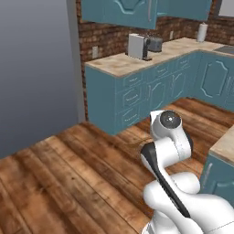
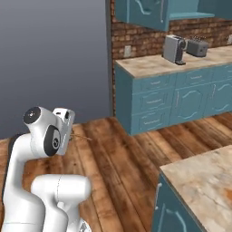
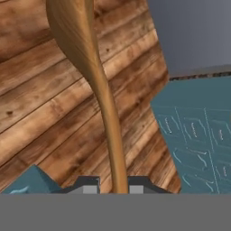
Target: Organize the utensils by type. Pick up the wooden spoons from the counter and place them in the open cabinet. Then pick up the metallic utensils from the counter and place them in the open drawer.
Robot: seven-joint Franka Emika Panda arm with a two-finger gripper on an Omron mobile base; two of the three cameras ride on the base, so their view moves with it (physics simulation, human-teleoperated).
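One wooden spoon [image 3: 97,90] is sitting clamped by its handle end in my gripper [image 3: 113,186], bowl pointing away over the floor. I'm judging it light, stiff and smooth, so it may be pivoting in this end grip. I'm seeing the counter [image 2: 154,65] beyond, cabinet [image 2: 145,13] above it.

A coffee machine [image 1: 138,46] stands on the counter [image 1: 119,65], toaster [image 1: 154,44] beside it.

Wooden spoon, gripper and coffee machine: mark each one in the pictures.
wooden spoon [image 3: 104,97]: hand view, on the handle below the bowl.
gripper [image 3: 113,186]: hand view, midway between the fingertips, shut on the spoon's handle.
coffee machine [image 2: 172,48]: right base view, on its grey body.
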